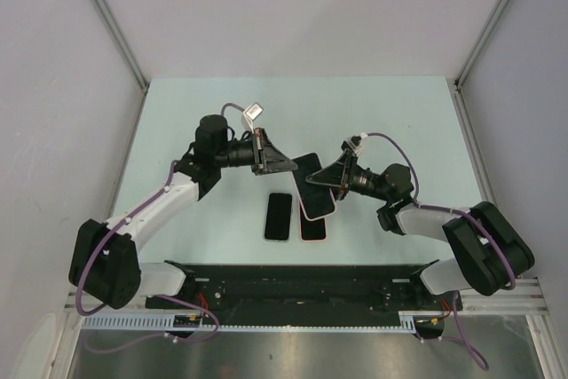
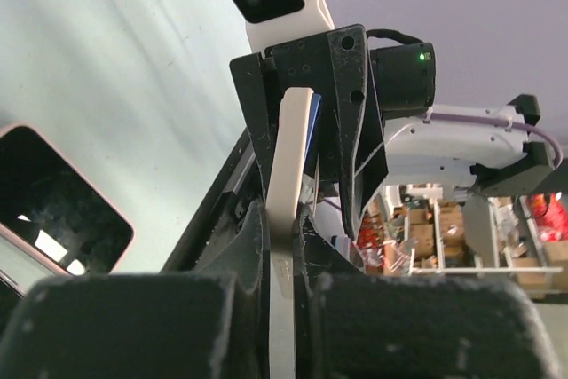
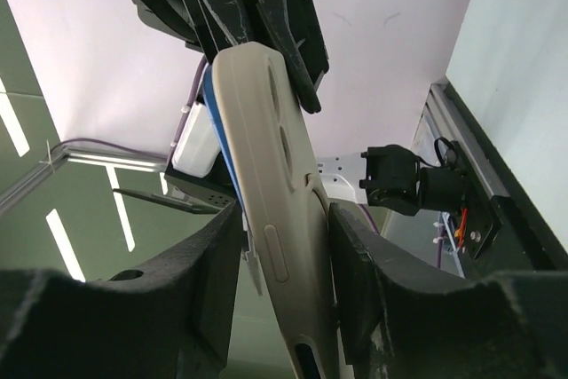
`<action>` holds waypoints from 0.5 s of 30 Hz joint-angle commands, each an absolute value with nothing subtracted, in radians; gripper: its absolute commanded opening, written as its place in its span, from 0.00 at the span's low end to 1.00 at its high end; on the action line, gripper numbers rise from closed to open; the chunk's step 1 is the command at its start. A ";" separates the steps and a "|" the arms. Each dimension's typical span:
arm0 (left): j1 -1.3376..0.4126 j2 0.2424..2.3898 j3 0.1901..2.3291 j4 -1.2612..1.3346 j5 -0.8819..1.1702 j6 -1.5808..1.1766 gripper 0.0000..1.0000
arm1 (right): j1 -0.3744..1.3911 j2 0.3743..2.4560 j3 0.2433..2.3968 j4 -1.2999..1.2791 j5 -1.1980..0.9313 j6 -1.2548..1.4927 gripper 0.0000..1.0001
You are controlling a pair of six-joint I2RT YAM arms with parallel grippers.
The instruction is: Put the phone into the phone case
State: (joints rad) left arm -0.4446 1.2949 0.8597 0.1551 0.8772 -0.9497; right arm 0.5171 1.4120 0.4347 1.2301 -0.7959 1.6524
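Observation:
A beige phone case (image 1: 312,191) is held in the air between my two arms, above the middle of the table. A blue phone (image 3: 213,104) shows as a thin edge along the case's open side. My left gripper (image 2: 284,219) is shut on one end of the case (image 2: 291,157), which I see edge-on. The other end lies between the jaws of my right gripper (image 3: 284,228), which stand open around the case (image 3: 266,130). There is a gap at its left finger (image 3: 200,272), and the right pad lies against the case's back.
Two flat handsets lie on the table below the held case: a black one with a white rim (image 1: 279,217) and a pink-rimmed one (image 1: 313,230), partly hidden. The pink-rimmed one (image 2: 53,210) also shows at the left wrist view's lower left. Grey walls enclose the table.

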 commanded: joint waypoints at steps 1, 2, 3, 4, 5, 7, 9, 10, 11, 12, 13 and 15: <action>-0.445 1.328 0.931 -0.020 0.948 -0.704 0.00 | 0.482 1.339 0.459 1.350 -0.779 1.620 0.48; -0.443 1.333 0.939 -0.028 0.978 -0.692 0.00 | 0.474 1.335 0.460 1.350 -0.784 1.618 0.48; -0.443 1.338 0.948 -0.029 0.992 -0.681 0.00 | 0.471 1.333 0.462 1.347 -0.791 1.618 0.48; -0.443 1.342 0.951 -0.031 1.006 -0.675 0.00 | 0.457 1.333 0.463 1.345 -0.795 1.618 0.48; -0.445 1.347 0.956 -0.029 1.020 -0.672 0.00 | 0.451 1.327 0.463 1.344 -0.798 1.618 0.50; -0.445 1.350 0.960 -0.028 1.045 -0.663 0.00 | 0.439 1.322 0.463 1.338 -0.804 1.617 0.54; -0.443 1.358 0.960 -0.022 1.060 -0.664 0.00 | 0.430 1.315 0.466 1.328 -0.811 1.608 0.54; -0.443 1.362 0.959 -0.012 1.065 -0.672 0.00 | 0.428 1.313 0.468 1.313 -0.816 1.602 0.53; -0.445 1.365 0.956 -0.005 1.071 -0.681 0.00 | 0.425 1.310 0.468 1.304 -0.818 1.595 0.50; -0.445 1.373 0.951 0.026 1.078 -0.696 0.00 | 0.425 1.307 0.469 1.296 -0.821 1.579 0.47; -0.445 1.376 0.948 0.035 1.087 -0.703 0.00 | 0.425 1.305 0.469 1.283 -0.821 1.574 0.40; -0.445 1.381 0.942 0.055 1.098 -0.718 0.00 | 0.425 1.302 0.469 1.278 -0.821 1.562 0.39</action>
